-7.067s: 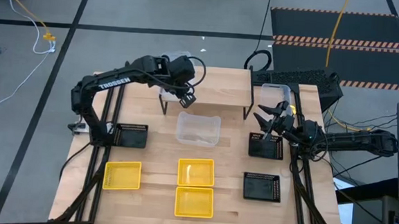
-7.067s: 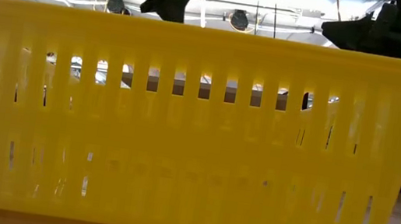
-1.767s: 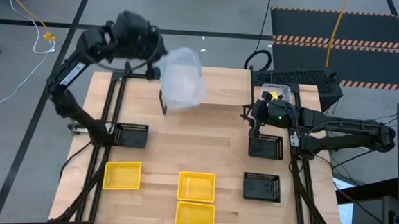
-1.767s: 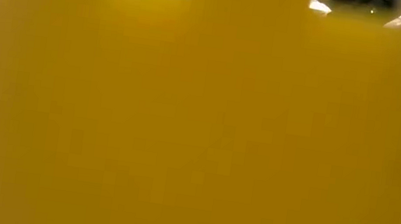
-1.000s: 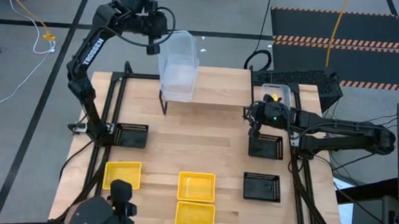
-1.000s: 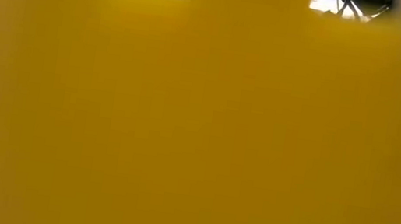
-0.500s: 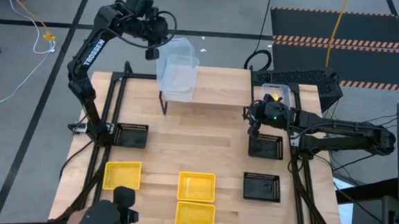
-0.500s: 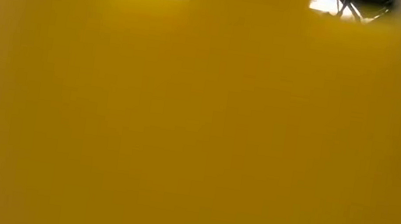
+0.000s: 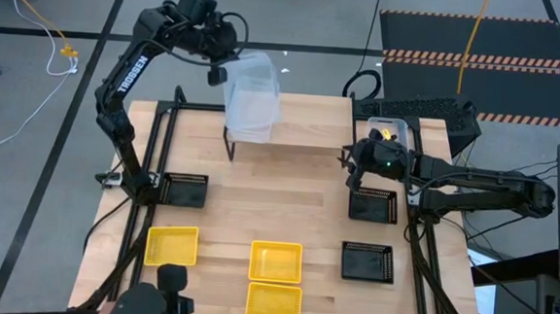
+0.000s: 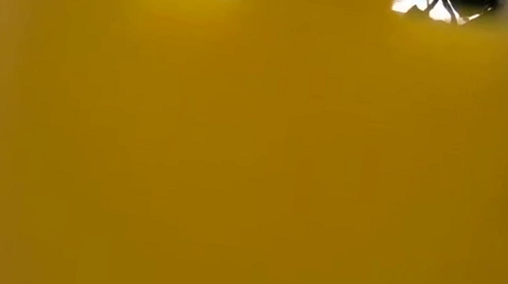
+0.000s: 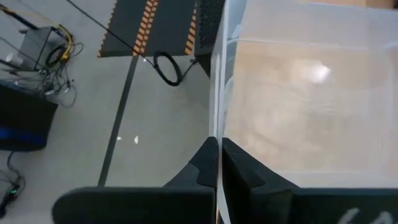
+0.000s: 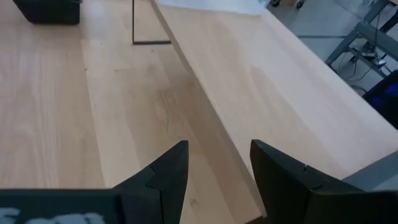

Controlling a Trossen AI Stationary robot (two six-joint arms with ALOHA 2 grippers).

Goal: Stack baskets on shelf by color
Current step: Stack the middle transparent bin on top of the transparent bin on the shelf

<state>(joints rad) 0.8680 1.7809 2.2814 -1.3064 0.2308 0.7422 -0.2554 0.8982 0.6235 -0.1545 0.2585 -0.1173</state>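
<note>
Pinching one wall of a clear basket (image 9: 252,102) between its two dark fingers (image 11: 208,167), the left gripper (image 9: 219,64) holds that basket up over the far left end of the shelf (image 9: 307,120). In the left wrist view the thin translucent wall (image 11: 219,112) runs straight into the narrow slit between the fingers, and the light wood shows blurred through the basket's floor. From above the basket looks tilted, its mouth turned partly toward the left arm, and whether its lower edge touches the plank cannot be told.

The right gripper (image 9: 350,167) hangs over the table just near of the shelf's right end, its jaws parted with nothing between them; the right wrist view shows the two fingers (image 12: 169,167) apart above bare wood, with the shelf's plank edge running away ahead of them.

Another clear basket (image 9: 387,130) lies at the far right, beside the shelf's right end. A black basket (image 9: 373,205) sits on the table just near of the right gripper, a second (image 9: 366,262) nearer still, and a third (image 9: 184,189) at the left side by the left arm's base. Three yellow baskets lie along the near part of the table: one at the left (image 9: 171,246), one in the middle (image 9: 275,261), and one (image 9: 272,305) at the near edge, whose wall (image 10: 251,162) fills nearly the whole low view.
</note>
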